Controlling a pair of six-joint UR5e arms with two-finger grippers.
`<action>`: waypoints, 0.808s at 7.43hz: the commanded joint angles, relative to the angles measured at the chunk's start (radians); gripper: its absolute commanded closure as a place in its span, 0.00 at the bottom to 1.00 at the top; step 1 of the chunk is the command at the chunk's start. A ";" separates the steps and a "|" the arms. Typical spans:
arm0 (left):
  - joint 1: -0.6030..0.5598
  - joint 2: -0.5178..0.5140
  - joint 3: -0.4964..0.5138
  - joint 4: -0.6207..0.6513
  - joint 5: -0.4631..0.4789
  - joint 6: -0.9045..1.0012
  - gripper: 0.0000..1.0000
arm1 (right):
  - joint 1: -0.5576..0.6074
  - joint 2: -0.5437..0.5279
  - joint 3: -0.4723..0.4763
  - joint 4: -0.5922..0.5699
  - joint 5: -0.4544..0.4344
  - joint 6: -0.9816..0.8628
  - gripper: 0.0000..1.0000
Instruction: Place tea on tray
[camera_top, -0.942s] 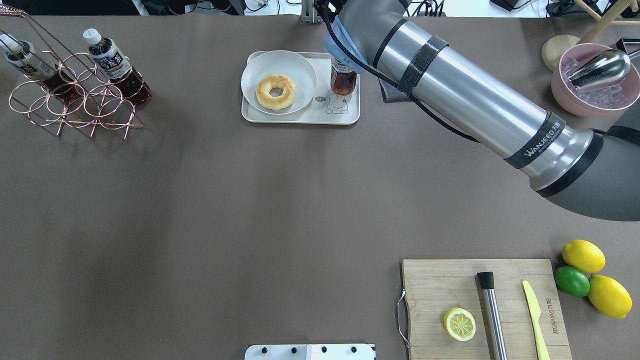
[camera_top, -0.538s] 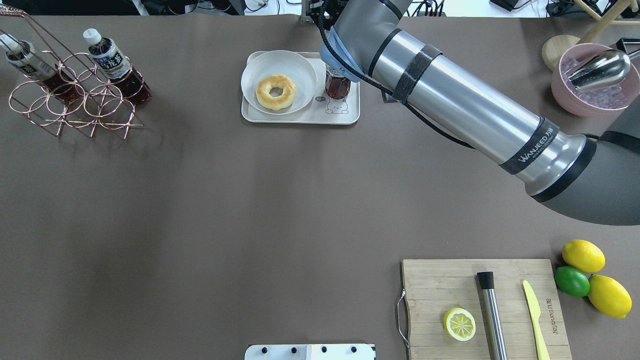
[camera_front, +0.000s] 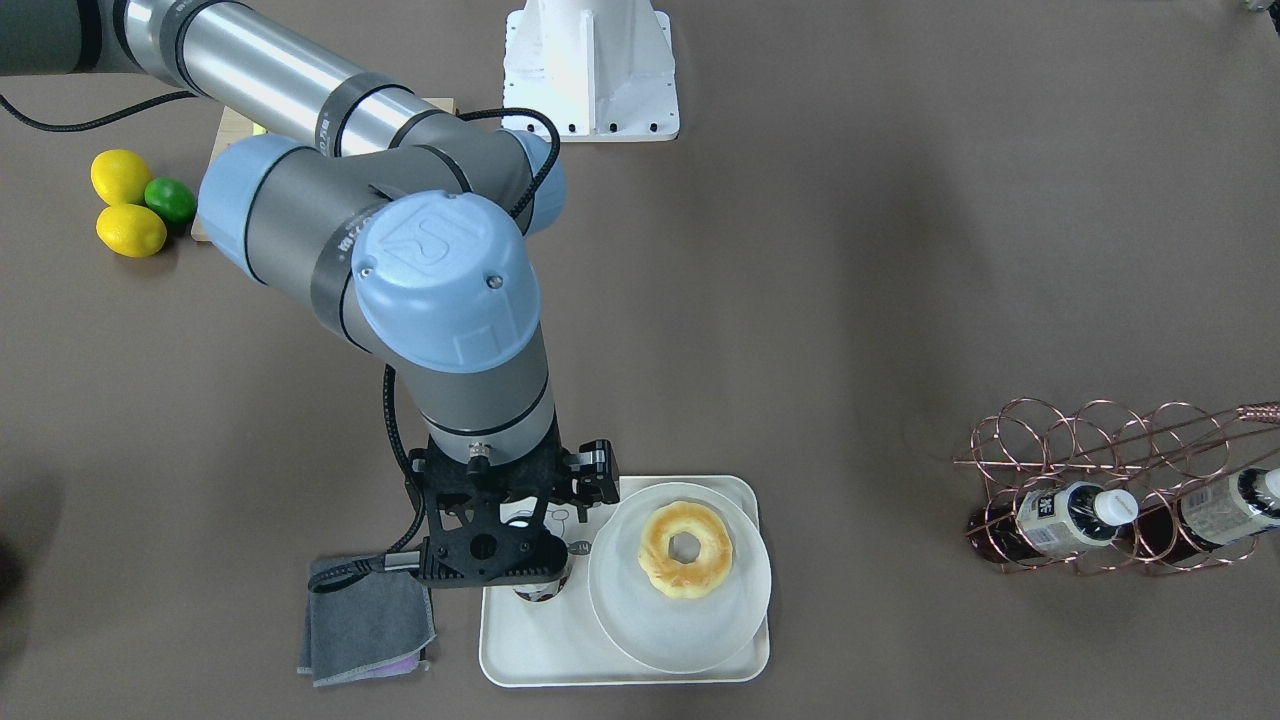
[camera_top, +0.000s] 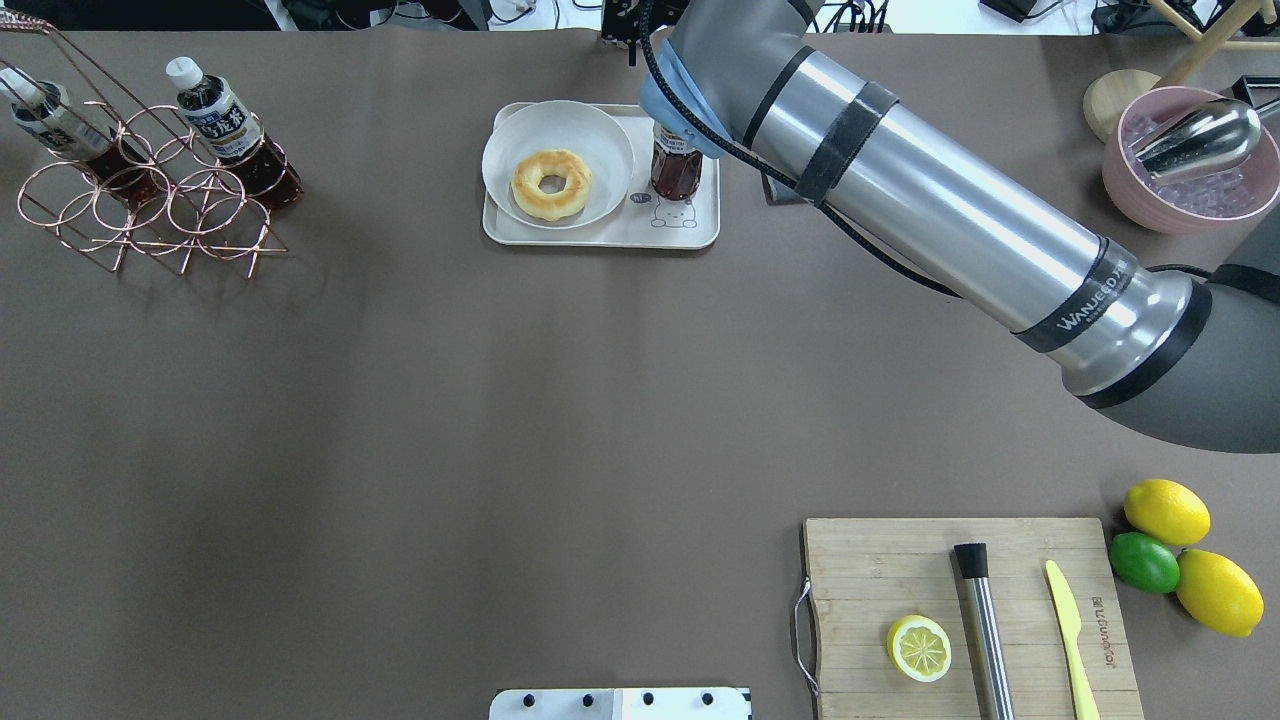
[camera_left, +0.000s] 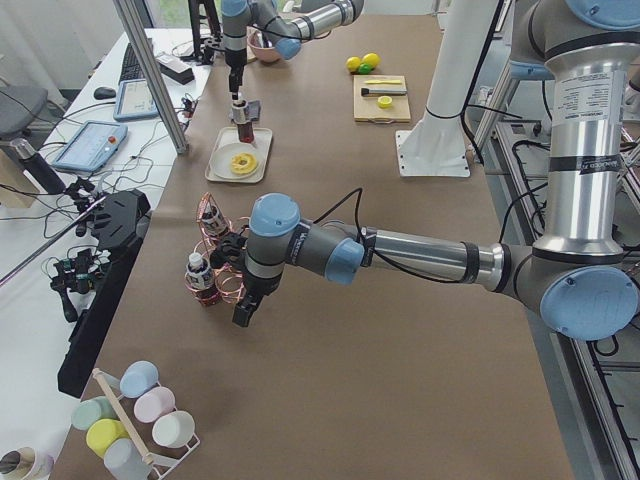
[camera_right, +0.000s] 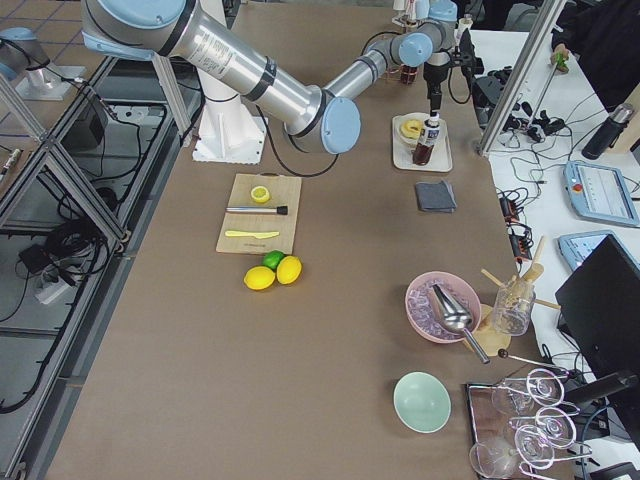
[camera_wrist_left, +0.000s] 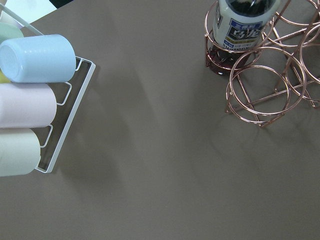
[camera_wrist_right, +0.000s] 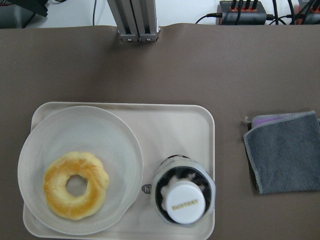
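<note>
Seemingly placed: clear red-brown tea bottle (camera_wrist_right: 184, 197) upright on cream rimmed tray (camera_wrist_right: 175, 120); right gripper (camera_front: 495, 555) above, open; next, lift clear

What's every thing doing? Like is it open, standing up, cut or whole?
Tea bottle: upright on the tray, cap on.
Other two tea bottles: upright, caps on.
Donut: whole, on the plate.
Lemon on the board: cut in half, cut side up.
Lime and two lemons: whole.
Cloth: folded, beside the tray.
Right gripper: above the tea bottle; open.
</note>
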 joint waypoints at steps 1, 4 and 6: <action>0.000 -0.002 0.001 0.000 -0.002 0.000 0.02 | 0.010 -0.120 0.377 -0.312 0.028 -0.010 0.00; 0.000 0.000 0.000 -0.001 -0.002 0.002 0.02 | 0.034 -0.351 0.720 -0.681 -0.023 -0.202 0.00; 0.000 0.009 -0.003 -0.003 0.005 0.003 0.02 | 0.164 -0.642 0.766 -0.674 -0.115 -0.635 0.00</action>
